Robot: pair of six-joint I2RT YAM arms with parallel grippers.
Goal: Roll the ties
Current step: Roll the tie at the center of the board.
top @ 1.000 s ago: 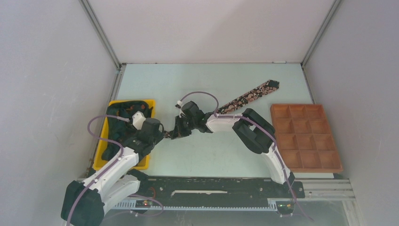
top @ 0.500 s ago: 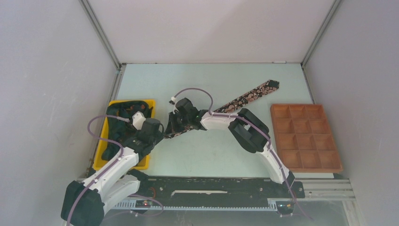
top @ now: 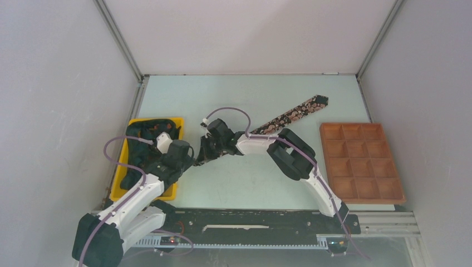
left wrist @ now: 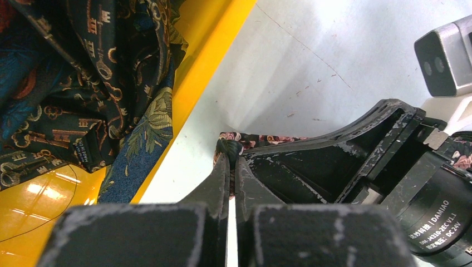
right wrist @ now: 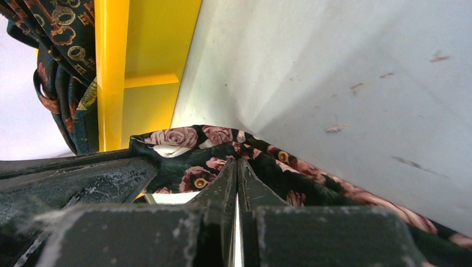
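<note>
Pale green table point(top: 245, 186) inside plain grey walls point(top: 250, 33), and the two arms meet left of the middle of it. The left gripper point(left wrist: 229, 153) is clenched tight, with a scrap of dark flowered cloth caught right at its tips: the narrow end of the rose-printed tie point(top: 289, 117). The right gripper point(right wrist: 236, 167) is squeezed shut as well, its tips biting into a bunched fold of that same tie, pink roses on black puckered up around them. From above, the two sets of fingers sit almost nose to nose, the left one coming in from the near left and the right one reaching across from the right.

Beyond the grip, the tie runs flat over the table in a straight diagonal towards the far right, partly hidden under the right arm's white forearm, and its wider end lies near the back corner.

Just beside the grippers on the left is a yellow tray point(top: 176, 120), heaped with other dark ties point(top: 146, 132) in gold and blue patterns, some spilling over its rim. Well apart, on the right side of the table, sits a brown wooden tray point(top: 323, 144) divided into a grid of small square compartments.
</note>
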